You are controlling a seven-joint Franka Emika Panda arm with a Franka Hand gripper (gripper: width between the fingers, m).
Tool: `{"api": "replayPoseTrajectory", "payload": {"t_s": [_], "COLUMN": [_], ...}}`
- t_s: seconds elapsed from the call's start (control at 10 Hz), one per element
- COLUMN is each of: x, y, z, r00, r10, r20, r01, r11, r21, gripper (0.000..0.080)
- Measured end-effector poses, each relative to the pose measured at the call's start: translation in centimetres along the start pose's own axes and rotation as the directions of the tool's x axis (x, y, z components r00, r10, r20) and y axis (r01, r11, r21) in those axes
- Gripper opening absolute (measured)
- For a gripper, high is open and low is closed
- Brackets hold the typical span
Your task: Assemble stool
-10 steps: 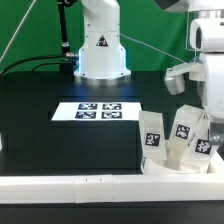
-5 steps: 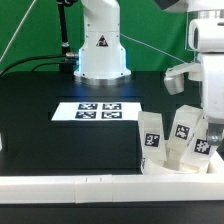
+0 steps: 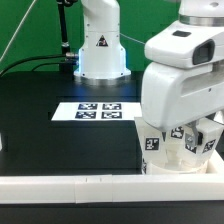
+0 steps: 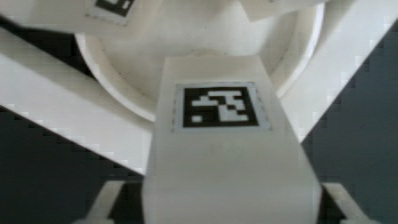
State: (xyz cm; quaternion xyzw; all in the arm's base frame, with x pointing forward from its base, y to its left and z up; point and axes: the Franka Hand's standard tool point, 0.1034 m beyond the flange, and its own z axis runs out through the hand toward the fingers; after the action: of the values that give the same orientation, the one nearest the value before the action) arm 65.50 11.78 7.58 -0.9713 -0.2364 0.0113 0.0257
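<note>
A black tabletop (image 3: 60, 125) fills the exterior view, with a long white border wall (image 3: 70, 186) running along its front edge. Near the middle of the tabletop lies the marker board (image 3: 100, 110), a flat white sheet printed with four black-and-white tags. Behind it, at the back edge, stands the white base of the robot arm (image 3: 100, 45).

Toward the front corner on the exterior view's right, the arm's large white wrist housing (image 3: 185, 85) hangs low over the stool parts and hides much of them. Below it, the round white seat (image 3: 180, 160) rests on the tabletop against the border wall. Block legs stand upright on it, each bearing a square tag; one leg (image 3: 151, 138) shows clearly at the housing's edge on the exterior view's left, and the others peek out under the housing.

In the wrist view, the hand (image 4: 217, 195) is closed narrowly on one white block leg (image 4: 221, 130). The leg runs lengthwise away from the camera, its tagged face toward the lens. A finger (image 4: 112, 198) shows pale and blurred at either side of the leg's near end. The leg's far end reaches past the curved rim, over the inside of the seat (image 4: 125, 75); whether it is touching the seat cannot be told.
</note>
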Motion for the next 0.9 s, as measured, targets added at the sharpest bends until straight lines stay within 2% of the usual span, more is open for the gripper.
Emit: {"api": "replayPoseTrajectory", "payload": {"t_s": [0.4,0.6,0.7,0.8,0.9], "x": [0.0,-0.3,-0.5,-0.7,-0.9], "y": [0.0,0.4,0.6,1.3,1.7], "z": [0.0,0.1,0.1,0.2,0.1], "r00": [0.967,0.831,0.726,0.596,0.537], "r10": [0.254,0.556,0.688,0.803,0.843], "r20": [-0.001,-0.032,-0.017,0.012,0.028], "r01": [-0.254,-0.555,-0.687,-0.801,-0.841], "r11": [0.967,0.831,0.726,0.593,0.532], "r21": [0.002,0.028,0.038,0.082,0.100], "gripper": [0.0343,0.0343,0.0343,0.0343,0.0343]}}
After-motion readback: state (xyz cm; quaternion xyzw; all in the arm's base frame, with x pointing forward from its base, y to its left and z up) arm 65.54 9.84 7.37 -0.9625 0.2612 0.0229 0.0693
